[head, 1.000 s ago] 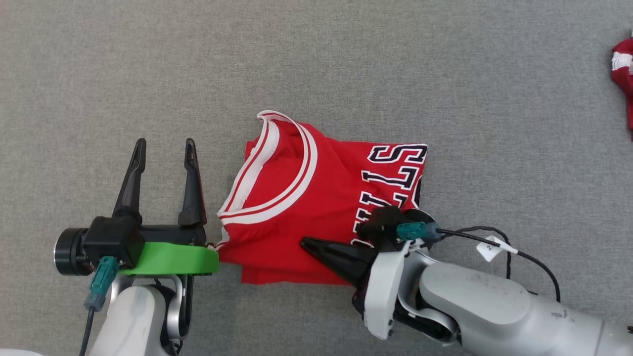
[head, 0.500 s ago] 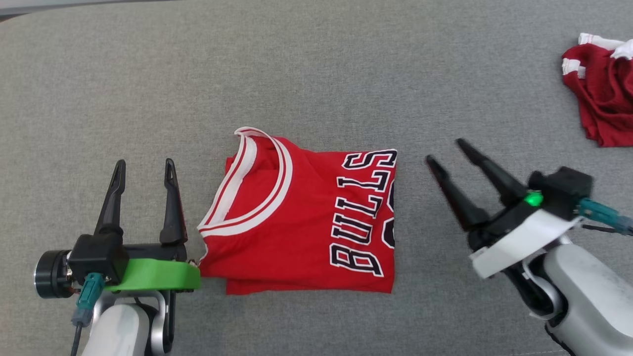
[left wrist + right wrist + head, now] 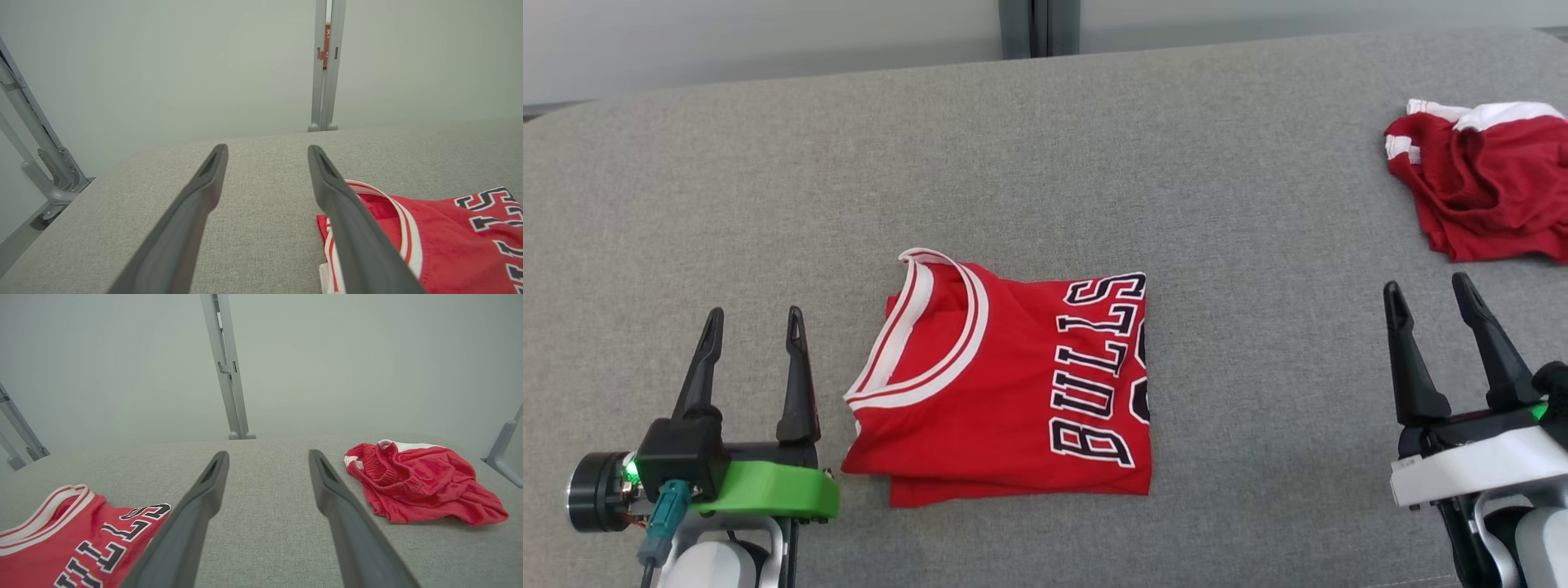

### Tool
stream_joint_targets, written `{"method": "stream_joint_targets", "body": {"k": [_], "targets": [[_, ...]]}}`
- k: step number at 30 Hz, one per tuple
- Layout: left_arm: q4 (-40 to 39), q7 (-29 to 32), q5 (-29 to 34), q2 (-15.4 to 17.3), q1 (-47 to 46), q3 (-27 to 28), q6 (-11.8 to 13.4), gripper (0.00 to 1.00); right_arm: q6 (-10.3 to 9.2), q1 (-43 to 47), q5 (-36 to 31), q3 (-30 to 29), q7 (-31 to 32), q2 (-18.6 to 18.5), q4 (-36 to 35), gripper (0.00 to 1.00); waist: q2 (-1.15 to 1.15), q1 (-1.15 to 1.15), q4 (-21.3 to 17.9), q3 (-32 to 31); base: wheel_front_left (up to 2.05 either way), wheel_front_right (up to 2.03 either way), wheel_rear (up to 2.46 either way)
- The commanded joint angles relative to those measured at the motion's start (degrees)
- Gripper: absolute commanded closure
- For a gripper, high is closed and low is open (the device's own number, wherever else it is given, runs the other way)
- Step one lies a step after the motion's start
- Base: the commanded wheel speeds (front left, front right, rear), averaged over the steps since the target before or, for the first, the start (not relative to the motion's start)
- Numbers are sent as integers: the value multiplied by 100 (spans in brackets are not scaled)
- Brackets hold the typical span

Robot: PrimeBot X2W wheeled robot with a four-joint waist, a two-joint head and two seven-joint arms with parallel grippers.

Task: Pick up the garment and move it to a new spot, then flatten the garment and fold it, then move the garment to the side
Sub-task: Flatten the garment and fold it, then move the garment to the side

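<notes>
Head view shows the garment [image 3: 996,392], a red jersey with a white-trimmed collar and the word BULLS in dark letters. It lies folded into a compact rectangle on the grey fabric worktop [image 3: 1094,163], a little toward 6 o'clock from the middle of the picture. Its collar is on the 9 o'clock side and the letters are on the 3 o'clock side. The left end effector [image 3: 755,312] stands at 8 o'clock, just beside the collar edge of the garment, with a strip of worktop between them. Its two dark fingers are spread wide, point to 12 o'clock and hold nothing. The right end effector [image 3: 1426,282] stands at 4 o'clock, well apart from the garment, also wide and empty. A second red cloth [image 3: 1478,188], crumpled and with a white band, lies at 2 o'clock, apart from both. In the left wrist view the collar appears at 4 o'clock. In the right wrist view the garment is at 8 o'clock and the crumpled cloth at 3 o'clock. Behind the worktop is a pale wall with a grey post [image 3: 327,65].
</notes>
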Motion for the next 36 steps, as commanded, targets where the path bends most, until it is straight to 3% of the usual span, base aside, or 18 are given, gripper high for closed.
{"method": "stream_joint_targets", "body": {"k": [1, 15, 36], "targets": [[35, -10, 0, 49, 132, 5, -13, 0, 2, 159, -66, -31, 88, 75, -104, 0, 0, 0, -25, -205, 0, 0, 0], [201, -18, -157, 26, 689, -77, 8, 0, 2, 874, -175, -15, 579, 243, -479, 0, 0, 0, -17, -869, 0, 0, 0], [555, -193, -347, 27, 541, -52, -107, 0, 2, 880, -204, 34, 611, 209, -575, 0, 0, 0, 9, -897, 0, 0, 0]]}}
